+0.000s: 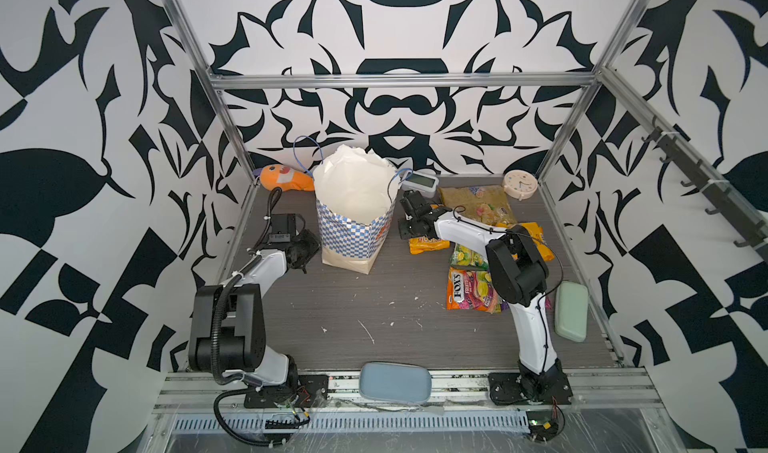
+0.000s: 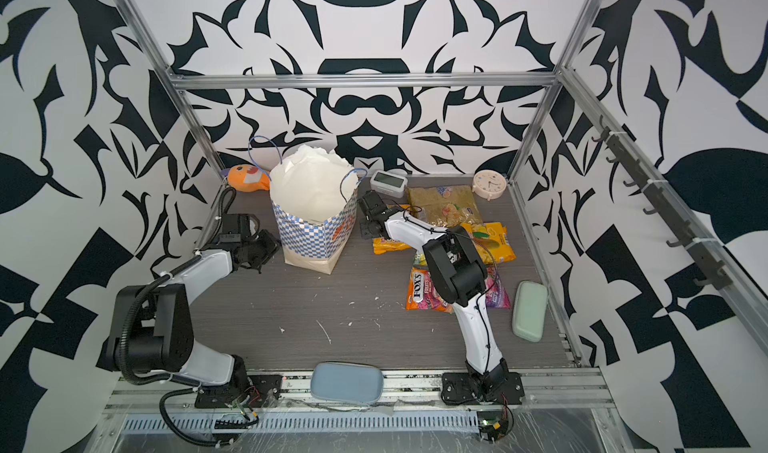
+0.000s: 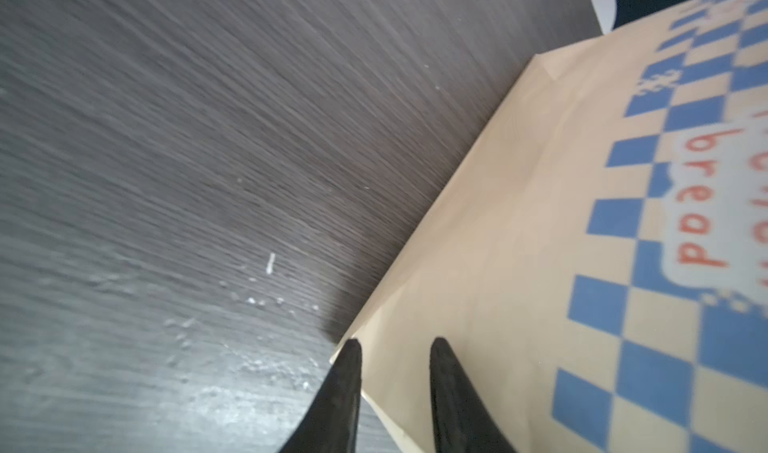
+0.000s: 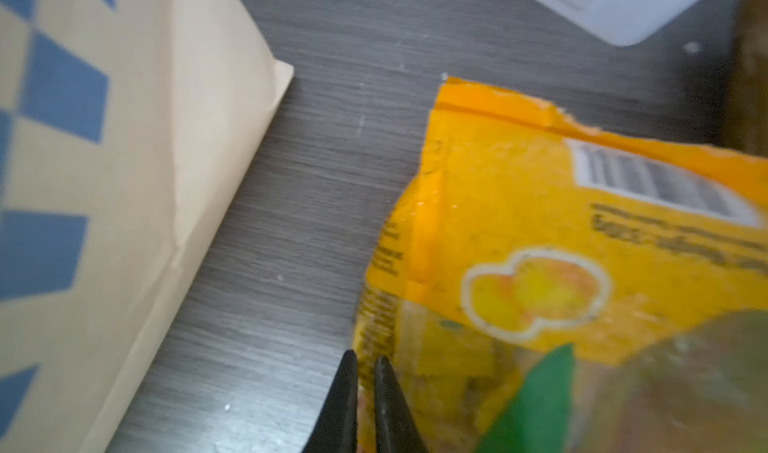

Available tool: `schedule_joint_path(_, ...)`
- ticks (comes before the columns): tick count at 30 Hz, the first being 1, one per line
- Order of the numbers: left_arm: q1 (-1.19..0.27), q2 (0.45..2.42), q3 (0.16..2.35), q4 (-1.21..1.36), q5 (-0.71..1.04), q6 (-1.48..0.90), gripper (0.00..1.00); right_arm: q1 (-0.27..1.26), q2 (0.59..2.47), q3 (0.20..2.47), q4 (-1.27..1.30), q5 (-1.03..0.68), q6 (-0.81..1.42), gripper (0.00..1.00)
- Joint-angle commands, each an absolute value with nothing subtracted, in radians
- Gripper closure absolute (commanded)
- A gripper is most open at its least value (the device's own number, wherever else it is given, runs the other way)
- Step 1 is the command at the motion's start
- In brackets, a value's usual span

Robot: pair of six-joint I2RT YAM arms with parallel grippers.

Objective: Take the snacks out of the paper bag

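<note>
Held left arm (image 1: 266,266) folded at the elbow, left gripper (image 3: 395,342) low with jaws plainly apart. Held right arm (image 1: 469,226) bent, forearm angled forward and inward, right gripper (image 4: 366,355) tipped down, jaws almost together, possibly pinching.

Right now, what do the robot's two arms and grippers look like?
The left arm and right arm share glossy white tapered links and boxy black joints. A thick ribbed black hose runs along the left; thin black wires along the right. The left gripper and right gripper have slim, pointed black fingers.
</note>
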State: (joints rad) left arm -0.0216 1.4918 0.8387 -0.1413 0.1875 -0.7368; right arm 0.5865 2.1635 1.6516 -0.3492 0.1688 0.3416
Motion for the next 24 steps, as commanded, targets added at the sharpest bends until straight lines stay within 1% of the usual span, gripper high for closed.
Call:
schedule_joint_path(1,-0.036,1.444,0.808,-0.177,0.193,-0.754,0.68,0.577,2.167,1.691,-0.402,0.277,0.364,0.85)
schedule_joint_path(5,-0.036,1.4,0.777,-0.184,0.178,-0.758,0.68,0.575,2.141,1.677,-0.385,0.267,0.361,0.84)
schedule_joint_path(10,-0.035,1.396,0.765,-0.185,0.194,-0.766,0.68,0.574,2.113,1.681,-0.388,0.241,0.351,0.83)
schedule_joint_path(14,-0.036,1.361,0.749,-0.166,0.194,-0.767,0.68,0.572,1.961,1.53,-0.24,0.203,0.344,0.81)
schedule_joint_path(17,-0.034,1.316,0.773,-0.189,0.127,-0.733,0.67,0.571,1.83,1.397,-0.131,0.24,0.326,0.79)
schedule_joint_path(21,-0.018,1.23,0.815,-0.213,0.03,-0.665,0.58,0.569,1.643,1.216,0.0,0.328,0.279,0.76)
schedule_joint_path(23,-0.011,1.182,0.822,-0.212,-0.039,-0.63,0.55,0.568,1.548,1.124,0.069,0.384,0.246,0.71)
schedule_joint_path(24,-0.01,1.152,0.819,-0.202,-0.079,-0.612,0.53,0.569,1.491,1.07,0.118,0.427,0.231,0.68)
